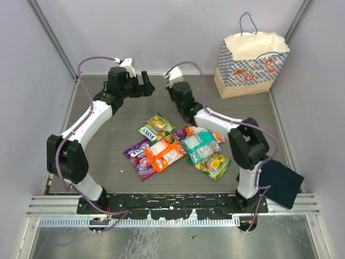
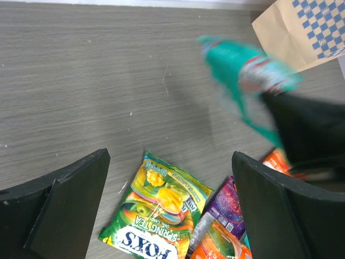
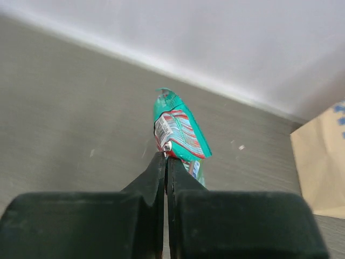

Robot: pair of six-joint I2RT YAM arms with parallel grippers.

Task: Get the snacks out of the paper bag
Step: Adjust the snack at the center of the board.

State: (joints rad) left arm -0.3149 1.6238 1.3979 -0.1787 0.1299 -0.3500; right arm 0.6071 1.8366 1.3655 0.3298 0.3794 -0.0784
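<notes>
The paper bag (image 1: 251, 63) stands upright at the far right corner; it also shows in the left wrist view (image 2: 302, 29) and the right wrist view (image 3: 321, 167). Several snacks lie in a pile mid-table: a green-yellow packet (image 1: 156, 127), purple (image 1: 138, 154), orange (image 1: 166, 154), teal (image 1: 200, 144). My right gripper (image 3: 165, 157) is shut on the edge of a teal packet (image 3: 178, 128) and holds it above the table, left of the bag. That packet shows blurred in the left wrist view (image 2: 242, 70). My left gripper (image 2: 170, 162) is open and empty above the green-yellow packet (image 2: 156, 213).
A dark navy folded cloth (image 1: 278, 181) lies at the near right by the right arm's base. Grey walls close in the table on three sides. The two grippers are close together at the far middle (image 1: 145, 85).
</notes>
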